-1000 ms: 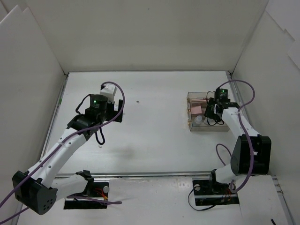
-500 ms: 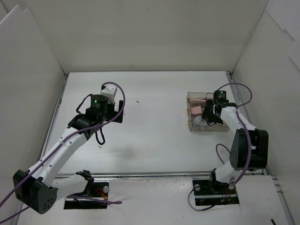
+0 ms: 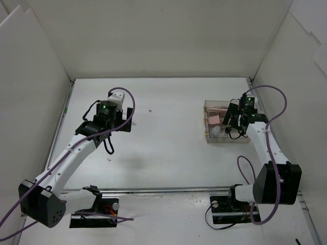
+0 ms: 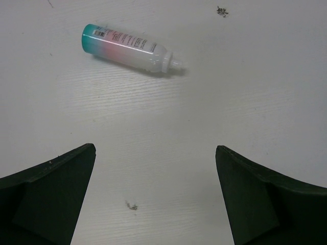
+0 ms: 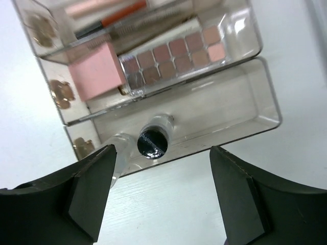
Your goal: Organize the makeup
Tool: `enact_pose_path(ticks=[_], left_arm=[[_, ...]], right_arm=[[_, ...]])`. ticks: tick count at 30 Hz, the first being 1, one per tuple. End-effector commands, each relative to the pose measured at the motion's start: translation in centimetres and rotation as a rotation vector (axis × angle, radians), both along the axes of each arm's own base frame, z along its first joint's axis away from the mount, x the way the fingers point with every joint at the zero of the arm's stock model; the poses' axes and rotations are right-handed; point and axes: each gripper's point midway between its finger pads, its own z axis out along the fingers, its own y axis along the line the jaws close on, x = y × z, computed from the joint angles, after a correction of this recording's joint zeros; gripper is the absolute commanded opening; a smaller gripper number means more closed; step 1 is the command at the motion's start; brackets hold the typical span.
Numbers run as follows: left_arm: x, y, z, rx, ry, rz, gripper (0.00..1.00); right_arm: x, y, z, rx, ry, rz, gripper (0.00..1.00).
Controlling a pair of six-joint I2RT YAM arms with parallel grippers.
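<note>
The bottle (image 4: pixel 130 48) lies at eleven o'clock from the gaping left claw (image 4: pixel 154 149), its axis nearly nine-to-three. The right claw (image 5: pixel 162 150) gapes too, seemingly empty.

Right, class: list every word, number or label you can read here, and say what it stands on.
No text can be read anywhere.
Pink-and-teal bottle: a label patch and small print along its side, too blurred to read.
Black cap in the clear organizer: faint marks, illegible.

A bottle (image 4: pixel 130 49) lay on its side on the white bench (image 4: pixel 245 76) at eleven o'clock, teal end toward ten, white tip toward four. The left pincer (image 4: pixel 155 153) hung at six, spread wide, well apart from it.
</note>
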Motion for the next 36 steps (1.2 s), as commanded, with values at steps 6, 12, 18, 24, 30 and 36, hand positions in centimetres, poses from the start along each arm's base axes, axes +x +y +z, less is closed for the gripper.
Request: enact_pose_path(ticks=[6,12,18,24,30,36], left_arm=[[4.7,3.8,1.8,0.030,-0.038,0.158,1.00],[10.1,7.2,1.4,-0.008,0.010,0.327,0.99],[16.0,8.5,1.0,0.141,0.023,0.226,0.94],[17.3,7.2,-1.8,0.432,0.054,-0.329,0.95],[16.7,5.6,-3.1,0.587,0.002,-0.653,0.95],[15.0,5.0,-7.3,0.664,0.137,-0.930,0.95]], right_arm=[[-0.5,-1.2,9.9,-0.044,-0.245,-0.065,0.73],[-0.5,1.7,11.2,0.010,-0.290,0.033,0.74],[-0.8,4.4,10.3,0.052,-0.268,0.136,0.74],[-2.0,5.0,10.3,0.058,-0.282,0.169,0.75],[-2.3,5.1,9.5,0.062,-0.264,0.172,0.75],[-2.1,5.6,9.4,0.080,-0.256,0.192,0.75]])
